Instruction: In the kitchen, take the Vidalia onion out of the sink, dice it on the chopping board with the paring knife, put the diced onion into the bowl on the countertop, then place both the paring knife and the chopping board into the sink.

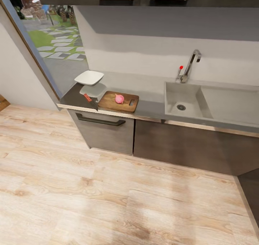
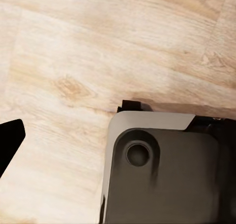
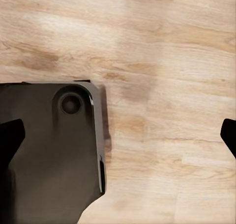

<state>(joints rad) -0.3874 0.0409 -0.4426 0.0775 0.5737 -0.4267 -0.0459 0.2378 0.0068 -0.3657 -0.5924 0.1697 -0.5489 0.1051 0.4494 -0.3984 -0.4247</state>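
Observation:
In the head view the pinkish-red Vidalia onion [image 1: 119, 98] rests whole on the brown chopping board [image 1: 111, 103] near the front edge of the grey countertop [image 1: 151, 94]. Just left of the board lies the paring knife [image 1: 90, 100], orange handle pointing back. Behind it stands the white bowl [image 1: 89, 77]. The light grey sink [image 1: 172, 94] is to the right, its basin empty. My left gripper [image 2: 118, 140] and right gripper [image 3: 118, 138] hang open over the wooden floor, holding nothing.
A chrome tap [image 1: 189, 67] with a red knob stands behind the sink, and a drainboard [image 1: 230, 105] extends right. Dark cabinet fronts [image 1: 104, 130] sit below the counter. A glass door [image 1: 54, 40] is at the left. My dark base [image 2: 162, 175] shows under both wrists.

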